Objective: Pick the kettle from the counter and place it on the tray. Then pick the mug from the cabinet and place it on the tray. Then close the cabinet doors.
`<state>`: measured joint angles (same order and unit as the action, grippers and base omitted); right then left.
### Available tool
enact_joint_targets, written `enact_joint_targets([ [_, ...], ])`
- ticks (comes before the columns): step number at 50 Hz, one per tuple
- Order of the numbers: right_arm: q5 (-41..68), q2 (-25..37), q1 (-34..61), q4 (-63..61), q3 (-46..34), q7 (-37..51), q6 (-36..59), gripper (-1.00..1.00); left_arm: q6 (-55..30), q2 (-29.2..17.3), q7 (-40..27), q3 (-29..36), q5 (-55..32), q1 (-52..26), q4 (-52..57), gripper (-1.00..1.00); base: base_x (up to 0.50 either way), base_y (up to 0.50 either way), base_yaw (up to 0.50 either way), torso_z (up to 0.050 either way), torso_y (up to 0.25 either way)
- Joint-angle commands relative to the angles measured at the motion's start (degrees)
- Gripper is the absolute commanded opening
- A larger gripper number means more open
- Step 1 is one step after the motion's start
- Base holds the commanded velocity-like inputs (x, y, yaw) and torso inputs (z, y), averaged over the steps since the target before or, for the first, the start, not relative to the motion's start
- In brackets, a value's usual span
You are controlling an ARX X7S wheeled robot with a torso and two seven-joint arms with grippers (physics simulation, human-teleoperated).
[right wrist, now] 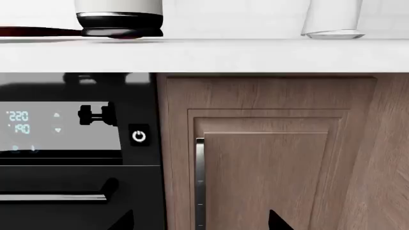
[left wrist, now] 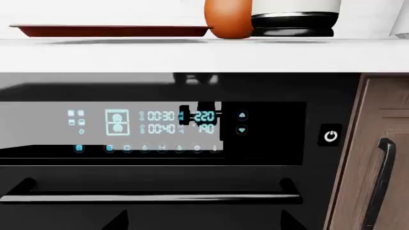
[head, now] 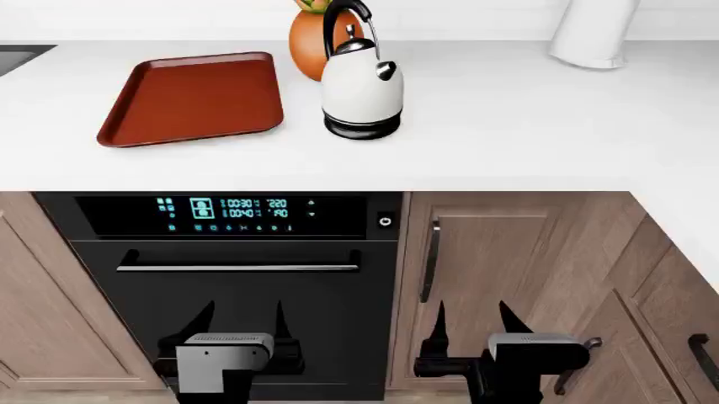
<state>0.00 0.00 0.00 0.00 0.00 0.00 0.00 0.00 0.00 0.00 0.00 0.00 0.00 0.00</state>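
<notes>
The white kettle (head: 362, 91) with its black arched handle stands upright on the white counter (head: 494, 126), just right of the dark-red tray (head: 191, 97). Its black base (left wrist: 292, 25) shows in the left wrist view and again as the kettle base (right wrist: 119, 24) in the right wrist view. The tray (left wrist: 108, 30) lies flat and bare. Both arms hang low in front of the oven and cabinet, well below the counter. My left gripper (head: 241, 321) is open and holds nothing. My right gripper (head: 472, 321) is open too. The mug is out of view.
A round orange pot (head: 306, 38) stands right behind the kettle. A white cylinder (head: 595, 34) sits at the counter's back right. Below the counter are a black oven (head: 225, 278) with a bar handle and shut wooden cabinet doors (head: 494, 278).
</notes>
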Motion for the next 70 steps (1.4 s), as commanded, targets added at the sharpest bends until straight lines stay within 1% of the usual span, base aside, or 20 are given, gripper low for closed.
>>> enact_joint_targets([
  [1, 0.72, 0.90, -0.18, -0.86, -1.08, 1.34, 0.66, 1.00, -0.53, -0.92, -1.04, 0.64, -1.40, 0.05, 0.78, 1.00, 0.00, 0.00, 0.00, 0.000, 0.000],
  [6, 1.77, 2.16, -1.54, -7.93, -2.09, 2.59, 4.49, 1.00, -1.38, -2.08, -1.67, 1.44, -3.40, 0.54, 3.71, 1.00, 0.00, 0.00, 0.00, 0.000, 0.000],
  [13, 2.57, 3.77, -3.91, -20.84, -2.96, 3.46, 10.12, 1.00, -5.29, -3.95, -2.92, 1.97, -3.91, 1.51, 15.83, 1.00, 0.00, 0.00, 0.00, 0.000, 0.000],
  [17, 3.41, 4.52, -4.64, -27.06, -2.87, 3.84, 12.64, 1.00, -11.63, -5.24, -3.43, 1.26, -5.48, -0.08, 26.88, 1.00, 0.00, 0.00, 0.00, 0.016, 0.000],
  [21, 4.00, 4.98, -4.92, -29.88, -2.92, 4.23, 13.84, 1.00, -19.86, -6.67, -4.29, 0.41, -6.97, -4.01, 35.89, 1.00, 0.00, 0.00, 0.00, 0.050, 0.000],
  [24, 4.24, 5.31, -4.88, -31.82, -3.11, 4.56, 15.04, 1.00, -26.81, -7.95, -4.89, -0.32, -8.05, -9.07, 41.21, 1.00, 0.00, 0.00, 0.00, 0.050, 0.000],
  [28, 4.58, 5.70, -4.76, -34.43, -3.22, 5.07, 16.73, 1.00, -39.81, -9.63, -6.21, -1.81, -10.00, -19.85, 47.64, 1.00, 0.00, 0.00, 0.00, 0.050, 0.000],
  [33, 5.23, 6.23, -4.60, -37.43, -3.29, 5.63, 18.67, 1.00, -56.23, -11.08, -7.29, -3.89, -13.44, -36.13, 51.81, 1.00, 0.00, 0.00, 0.00, 0.050, 0.000],
  [38, 5.54, 6.79, -4.19, -40.11, -3.60, 6.21, 20.58, 1.00, -68.25, -11.98, -7.88, -3.37, -15.39, -53.50, 51.08, 1.00, 0.00, 0.00, 0.00, 0.050, 0.000],
  [42, 5.63, 7.18, -3.88, -42.36, -3.93, 6.73, 22.20, 1.00, -75.48, -11.35, -8.43, -2.24, -16.20, -69.05, 45.67, 1.00, 0.00, 0.00, 0.00, 0.050, 0.000],
  [44, 5.70, 7.33, -3.68, -43.17, -4.07, 6.97, 22.85, 1.00, -77.40, -10.83, -8.66, -1.07, -16.15, -76.34, 41.11, 1.00, 0.00, 0.00, 0.00, 0.050, 0.000],
  [46, 5.74, 7.48, -3.44, -43.92, -4.20, 7.23, 23.61, 1.00, -77.47, -10.40, -8.86, 0.59, -15.60, -83.06, 34.95, 1.00, 0.00, 0.00, 0.00, 0.050, 0.000],
  [51, 6.18, 7.97, -2.98, -46.84, -4.34, 7.73, 26.13, 1.00, -71.68, -8.75, -8.92, 5.11, -12.94, -97.66, 13.70, 1.00, 0.00, 0.00, 0.00, 0.050, 0.000],
  [58, 6.60, 8.75, -1.68, -50.89, -4.69, 8.39, 30.28, 1.00, -58.79, -5.12, -8.48, 9.61, -8.97, -116.66, -19.95, 1.00, 0.00, 0.00, 0.00, 0.050, 0.000],
  [67, 7.19, 9.57, -0.39, -54.67, -4.84, 9.29, 34.44, 1.00, -47.17, -0.40, -7.59, 11.88, -7.70, -134.79, -56.19, 1.00, 0.00, 0.00, 0.00, 0.050, 0.000],
  [70, 7.96, 10.11, 1.78, -57.93, -4.40, 9.67, 38.93, 1.00, -51.46, -0.04, -8.19, 11.38, -6.82, -134.99, -54.62, 1.00, 0.00, 0.00, 0.00, 0.050, 0.000],
])
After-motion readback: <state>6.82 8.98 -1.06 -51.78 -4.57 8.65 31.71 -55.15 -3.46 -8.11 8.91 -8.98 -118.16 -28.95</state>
